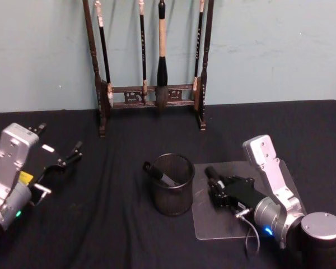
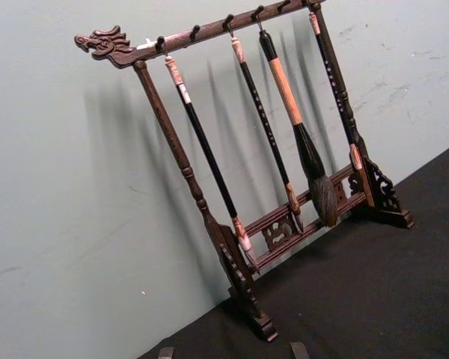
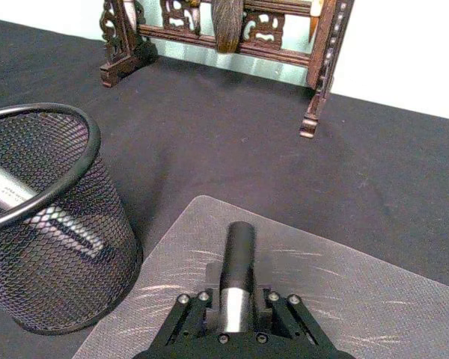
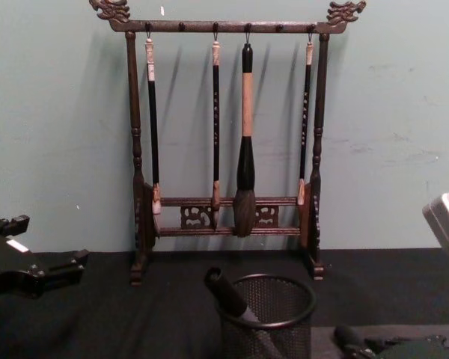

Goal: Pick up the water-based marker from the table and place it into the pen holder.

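The water-based marker (image 3: 238, 258) is sitting between the closing fingers of my right gripper (image 1: 217, 186), its black cap sticking out ahead of them toward the far side; the table (image 1: 101, 230) is spreading black and wide under everything; the wooden brush rack (image 1: 151, 88) is standing upright at the table's far edge against the wall, four brushes hanging from it; the clear mat (image 1: 213, 227) is lying flat under my right gripper, and I cannot tell whether the marker is touching it; the pen holder (image 1: 172, 193) is standing upright at the mat's left edge, another marker (image 1: 157, 172) leaning inside it with its cap poking over the rim; my left gripper (image 1: 60, 140) is resting idle far to the left, fingers spread apart and gripping nothing
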{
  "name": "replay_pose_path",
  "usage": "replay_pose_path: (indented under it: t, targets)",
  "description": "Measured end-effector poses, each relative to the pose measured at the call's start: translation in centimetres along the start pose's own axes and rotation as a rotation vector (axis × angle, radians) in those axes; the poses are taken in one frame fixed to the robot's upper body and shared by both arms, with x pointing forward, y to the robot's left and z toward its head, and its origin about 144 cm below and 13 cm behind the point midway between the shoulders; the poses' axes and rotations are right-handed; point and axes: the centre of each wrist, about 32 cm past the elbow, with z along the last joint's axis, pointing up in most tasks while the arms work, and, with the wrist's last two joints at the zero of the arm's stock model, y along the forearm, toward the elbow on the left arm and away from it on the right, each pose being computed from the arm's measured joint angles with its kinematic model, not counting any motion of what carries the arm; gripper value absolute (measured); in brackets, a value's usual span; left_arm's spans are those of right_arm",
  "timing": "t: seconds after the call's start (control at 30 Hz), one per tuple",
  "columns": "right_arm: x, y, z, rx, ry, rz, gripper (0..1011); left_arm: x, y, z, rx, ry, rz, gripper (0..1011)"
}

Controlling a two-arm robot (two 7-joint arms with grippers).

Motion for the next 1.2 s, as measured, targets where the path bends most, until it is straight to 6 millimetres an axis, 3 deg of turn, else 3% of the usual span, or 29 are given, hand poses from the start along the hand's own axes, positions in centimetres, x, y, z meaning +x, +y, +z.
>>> replay_pose_path:
  t: [0.1, 0.7, 1.2]
  targets:
    - [0.0, 0.0, 0.0, 0.0, 0.0, 0.0, 238, 0.0, 0.0, 0.0, 0.0, 0.0, 0.0, 1009]
    - [0.0, -0.1, -0.1, 0.015, -0.001, 0.003, 238, 0.0, 0.0, 0.0, 0.0, 0.0, 0.0, 1009]
    - [0.6, -1.2, -0.5, 0.186, 0.033, 0.063, 238, 0.0, 0.0, 0.0, 0.0, 0.0, 0.0, 1009]
